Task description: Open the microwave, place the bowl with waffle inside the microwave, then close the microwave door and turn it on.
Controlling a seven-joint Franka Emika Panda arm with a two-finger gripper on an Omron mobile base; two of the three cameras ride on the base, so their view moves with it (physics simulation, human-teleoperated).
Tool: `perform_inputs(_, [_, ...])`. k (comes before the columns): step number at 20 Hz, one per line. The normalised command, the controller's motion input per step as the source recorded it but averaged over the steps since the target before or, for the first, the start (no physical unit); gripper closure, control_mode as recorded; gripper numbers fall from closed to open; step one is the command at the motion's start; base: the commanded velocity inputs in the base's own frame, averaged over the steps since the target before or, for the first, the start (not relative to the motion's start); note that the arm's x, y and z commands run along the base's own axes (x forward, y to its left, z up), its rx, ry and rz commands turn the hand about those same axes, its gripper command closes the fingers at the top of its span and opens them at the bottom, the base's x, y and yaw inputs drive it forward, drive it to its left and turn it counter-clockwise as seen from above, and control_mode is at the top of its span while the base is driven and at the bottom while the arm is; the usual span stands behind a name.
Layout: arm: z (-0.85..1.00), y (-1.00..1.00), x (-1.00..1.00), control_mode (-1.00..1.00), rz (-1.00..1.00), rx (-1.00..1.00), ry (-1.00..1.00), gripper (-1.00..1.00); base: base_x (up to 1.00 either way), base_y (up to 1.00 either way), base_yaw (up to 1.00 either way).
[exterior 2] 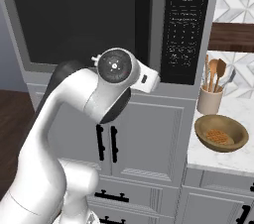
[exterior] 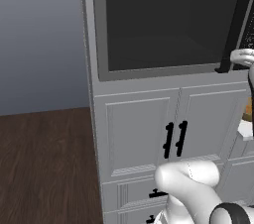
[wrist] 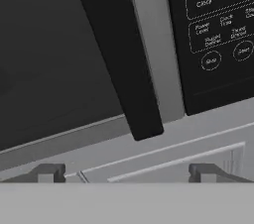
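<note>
1. Hand [wrist: 127, 172]: its two dark fingertips [wrist: 48, 172] rise wide apart at the bottom of the hand view, spread and holding nothing, just short of the lower end of the door handle.
2. Cabinet doors [exterior 2: 144, 139]: grey panelled pair with short black handles, directly under the microwave; not part of the job.
3. Bowl with waffle [exterior 2: 221, 133]: shallow tan-brown bowl with a waffle lying in it, resting on the white counter [exterior 2: 238, 161] to the right of the cabinet, in front of a utensil crock [exterior 2: 210, 100] with wooden spoons. Likely light and rigid; the waffle sits loose, so the bowl should be kept level and pinched at its rim.
4. Microwave door [exterior: 168, 20]: wide grey-framed dark glass panel, flush and not yet opened.
5. Handle [wrist: 119, 59]: long, thick black vertical bar at the door's right edge. Stiff and probably smooth; best gripped across the bar near its lower end, then pulled outward along the door's hinged arc.
6. Microwave [exterior 2: 114, 20]: built-in, grey-framed, set above the cabinet doors.
7. Control panel [exterior 2: 186, 25]: black with small white markings, right of the handle; the hand view shows round buttons at its lower part.
</note>
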Motion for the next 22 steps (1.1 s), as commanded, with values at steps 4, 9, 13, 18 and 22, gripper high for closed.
perform_inputs(4, [0.46, -0.35, 0.48, -1.00, -0.08, -0.05, -0.27, -1.00, 0.00, 0.00, 0.00])
perform_inputs(9, [0.00, -0.02, 0.96, -1.00, -0.06, -0.02, -0.01, -1.00, 0.00, 0.00, 0.00])
perform_inputs(13, [0.00, 0.00, 0.86, -1.00, 0.00, 0.00, 0.01, -1.00, 0.00, 0.00, 0.00])
perform_inputs(18, [0.00, -0.17, 0.52, -1.00, 0.00, 0.00, 0.00, -1.00, 0.00, 0.00, 0.00])
perform_inputs(22, [0.00, -0.06, 0.31, -1.00, 0.00, 0.00, 0.00, -1.00, 0.00, 0.00, 0.00])
